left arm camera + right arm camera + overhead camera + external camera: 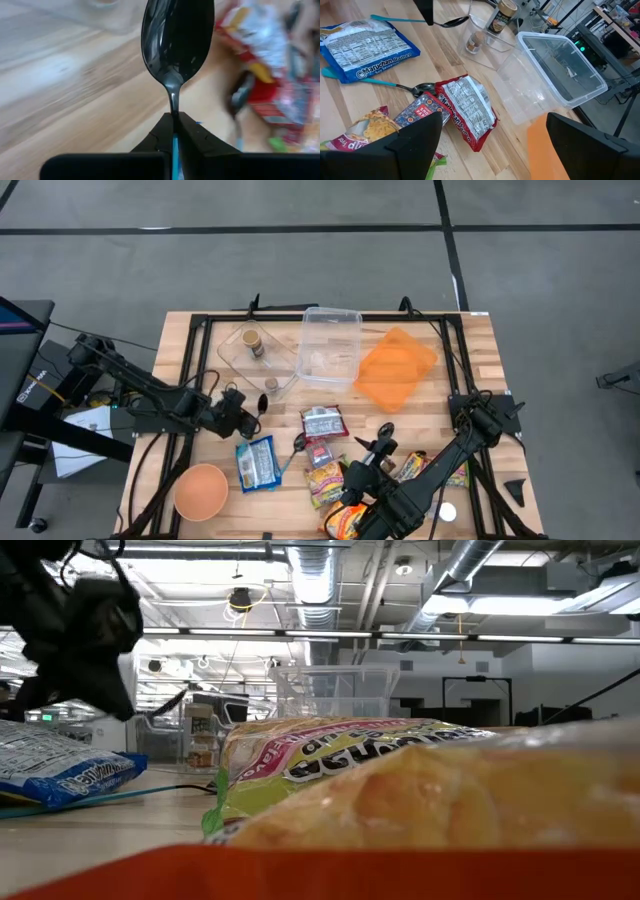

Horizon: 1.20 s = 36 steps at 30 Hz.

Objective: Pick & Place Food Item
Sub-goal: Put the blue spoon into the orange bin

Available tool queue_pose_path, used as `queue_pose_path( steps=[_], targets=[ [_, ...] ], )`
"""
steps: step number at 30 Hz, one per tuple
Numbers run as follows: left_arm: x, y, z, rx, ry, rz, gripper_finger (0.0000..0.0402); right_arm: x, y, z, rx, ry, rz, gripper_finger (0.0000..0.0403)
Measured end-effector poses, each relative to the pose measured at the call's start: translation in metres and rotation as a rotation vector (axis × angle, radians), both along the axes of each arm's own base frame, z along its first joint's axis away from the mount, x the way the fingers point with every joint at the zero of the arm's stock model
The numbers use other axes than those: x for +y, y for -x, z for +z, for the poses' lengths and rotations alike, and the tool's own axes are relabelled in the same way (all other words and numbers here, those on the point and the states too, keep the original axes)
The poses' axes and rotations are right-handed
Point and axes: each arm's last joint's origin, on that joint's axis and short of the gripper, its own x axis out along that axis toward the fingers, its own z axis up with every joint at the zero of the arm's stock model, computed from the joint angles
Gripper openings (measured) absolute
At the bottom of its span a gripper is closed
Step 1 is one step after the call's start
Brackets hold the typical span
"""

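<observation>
Two claws differ: left gripper [174,131] clenches a glossy black spoon [175,45], bowl upward; right gripper [490,135] gapes released above ramen packets [465,112].

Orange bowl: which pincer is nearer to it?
Left. The left pincer, shut on a spoon, is behind the orange bowl; the right pincer is farther off across the packets.

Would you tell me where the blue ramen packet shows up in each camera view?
High view: blue ramen packet, front-left, beside the orange bowl.
Low view: far left, lying flat.
Left wrist view: not identifiable; the spoon fills it.
Right wrist view: upper left.
Shared landmark: clear container.
</observation>
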Motion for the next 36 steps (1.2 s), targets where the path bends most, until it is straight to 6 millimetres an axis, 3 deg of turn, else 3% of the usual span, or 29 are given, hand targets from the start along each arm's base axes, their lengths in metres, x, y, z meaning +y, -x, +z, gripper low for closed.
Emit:
queue_pose_path(
  steps=[20, 29, 36],
  targets=[
    [-0.013, -0.004, 0.047, -0.424, -0.037, -0.196, 0.0001, 0.000, 0.000, 0.000, -0.005, -0.004, -0.003, 0.0354],
    [-0.027, -0.006, 0.060, -0.567, -0.156, -0.229, 0.0001, -0.003, -0.002, 0.000, -0.044, -0.017, -0.031, 0.0354],
    [-0.041, -0.024, 0.070, -0.657, -0.307, -0.265, 0.0001, -0.009, -0.007, 0.001, -0.066, -0.027, -0.061, 0.0354]
  ],
)
